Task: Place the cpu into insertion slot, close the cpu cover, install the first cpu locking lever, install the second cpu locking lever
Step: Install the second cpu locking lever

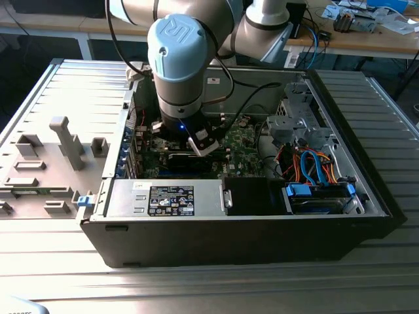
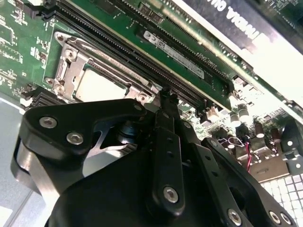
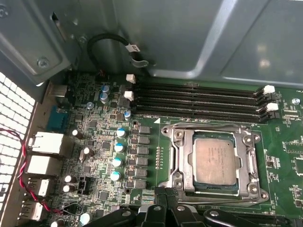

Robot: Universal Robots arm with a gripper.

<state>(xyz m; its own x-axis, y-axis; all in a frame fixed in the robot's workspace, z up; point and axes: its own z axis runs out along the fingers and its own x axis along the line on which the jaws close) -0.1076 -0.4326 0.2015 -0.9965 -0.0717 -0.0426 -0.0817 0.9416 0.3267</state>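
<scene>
The cpu (image 3: 215,163) (image 2: 97,87) lies flat in the insertion slot (image 3: 258,191) on the green motherboard (image 1: 243,142). Its pale metal top shows through the window of the cpu cover (image 3: 187,158) (image 2: 64,71), which lies down over it. A thin metal lever (image 3: 213,196) runs along the socket side nearest my fingertips. My gripper (image 3: 165,195) (image 2: 168,94) is shut, its narrow tip right at that edge of the socket; whether it touches the lever I cannot tell. In the exterior view the arm (image 1: 177,78) reaches down into the open computer case.
Black memory slots (image 3: 199,99) run beside the socket, with a long card (image 2: 236,19) past them. Capacitors (image 3: 118,146) and rear ports (image 3: 45,142) stand nearby, under the grey case wall (image 3: 189,38). A power supply (image 1: 170,196), blue-cabled drive bay (image 1: 317,193) and grey fixture blocks (image 1: 65,140) surround the work.
</scene>
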